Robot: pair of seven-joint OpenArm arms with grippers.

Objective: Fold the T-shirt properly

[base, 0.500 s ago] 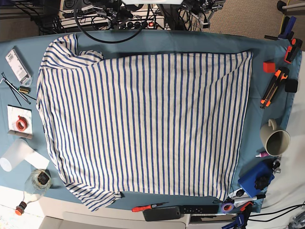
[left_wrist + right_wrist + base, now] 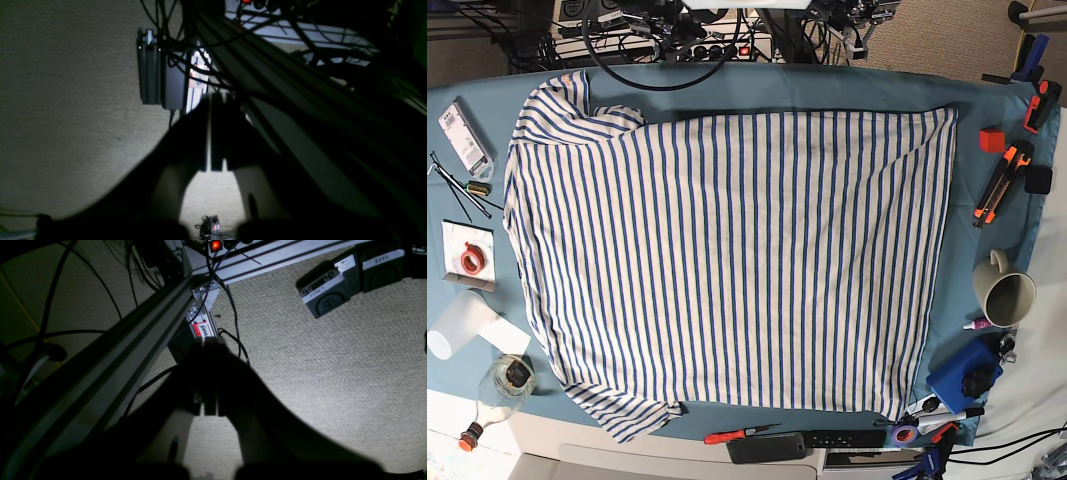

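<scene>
**Shirt flat, both arms tucked away: mind the clutter at the edges**

The T-shirt (image 2: 727, 260) lies spread out flat in the middle of the blue surface (image 2: 827, 85). It takes up most of the room. One sleeve sits at 10 o'clock and the other sleeve at 7 o'clock. The straight hem runs down the 3 o'clock side.

We can see both our pincers from above, at the top edge. Our left pincer (image 2: 213, 133) is closed and holds nothing. Our right pincer (image 2: 210, 380) is closed and holds nothing too. Both wrist views show only carpet, cables and metal rails below the surface, not the shirt.

What could go wrong? We think the big risk is the stuff around the shirt. At 3 o'clock the mug (image 2: 1005, 292) stands near the hem, with the orange cutter (image 2: 1002, 183) above it. If we drag the hem or swing an arm wide there, we could knock them. At 8 o'clock the glass bottle (image 2: 499, 385) sits just beside the lower sleeve. A pulled sleeve could tip it. The red screwdriver (image 2: 737, 434) lies near the 6 o'clock edge, where the surface ends, so cloth could slide off.

The shirt could also bunch up if we grab only one layer. The 10 o'clock sleeve is already a bit crumpled.

The best open room is the bare strip along 12 o'clock. Folding toward the middle looks safest to us.
</scene>
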